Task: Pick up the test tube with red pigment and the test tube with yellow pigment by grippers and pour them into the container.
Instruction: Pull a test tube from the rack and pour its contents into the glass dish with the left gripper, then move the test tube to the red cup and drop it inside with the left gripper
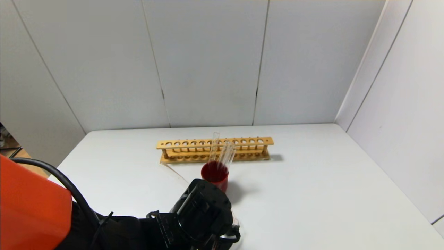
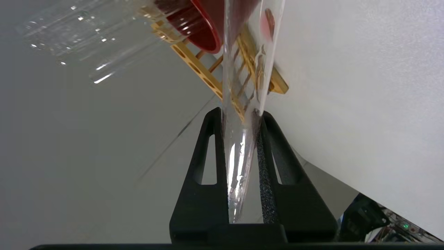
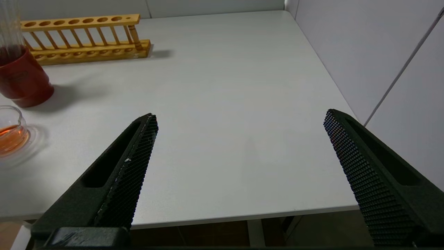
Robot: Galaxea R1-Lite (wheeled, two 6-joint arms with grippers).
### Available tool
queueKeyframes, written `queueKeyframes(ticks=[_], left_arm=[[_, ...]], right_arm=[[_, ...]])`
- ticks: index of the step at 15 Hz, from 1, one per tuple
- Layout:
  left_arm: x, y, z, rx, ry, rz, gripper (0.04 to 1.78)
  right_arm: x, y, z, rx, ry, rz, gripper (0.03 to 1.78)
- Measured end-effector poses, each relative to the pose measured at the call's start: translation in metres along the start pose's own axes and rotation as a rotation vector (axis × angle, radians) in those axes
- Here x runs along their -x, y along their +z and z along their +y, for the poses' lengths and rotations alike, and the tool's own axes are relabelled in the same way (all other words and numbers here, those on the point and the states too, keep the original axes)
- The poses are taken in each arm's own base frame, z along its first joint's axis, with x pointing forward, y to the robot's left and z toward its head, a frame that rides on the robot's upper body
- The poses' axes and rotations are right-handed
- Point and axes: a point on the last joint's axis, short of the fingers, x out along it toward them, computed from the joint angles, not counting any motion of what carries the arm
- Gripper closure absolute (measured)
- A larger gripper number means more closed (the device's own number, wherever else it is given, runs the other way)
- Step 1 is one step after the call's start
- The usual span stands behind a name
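Note:
My left gripper [image 2: 239,113] is shut on a slim clear test tube [image 2: 248,62] that carries red-orange streaks and a red drop inside; I take it for the test tube with red pigment. The wrist is rolled steeply at the table's front, left of centre [image 1: 204,211]. The container [image 3: 10,135], a small clear beaker, holds orange liquid and stands in front of the red cup; in the head view my left wrist hides it. No yellow-tipped tube shows. My right gripper [image 3: 239,118] is open and empty over the table's front right.
A dark red cup [image 1: 215,175] holds clear colourless tubes [image 1: 222,152] and also shows in the left wrist view [image 2: 197,24]. The wooden tube rack [image 1: 215,149] stands behind it. White walls close the back and right.

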Motion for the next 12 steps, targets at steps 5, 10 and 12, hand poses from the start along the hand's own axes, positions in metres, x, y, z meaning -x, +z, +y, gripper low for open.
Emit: queueKeyframes(ticks=[5,10,12], left_arm=[[0.004,0.004,-0.001,-0.021,0.004,-0.005,1.52],[0.008,-0.001,0.007,0.074,0.033,-0.005,1.52],[0.013,-0.01,0.023,0.228,0.078,0.001,1.52]], right_arm=[[0.0,0.0,0.0,0.0,0.0,0.0,0.06],[0.0,0.0,0.0,0.0,-0.001,0.0,0.06],[0.0,0.0,0.0,0.0,-0.001,0.0,0.06]])
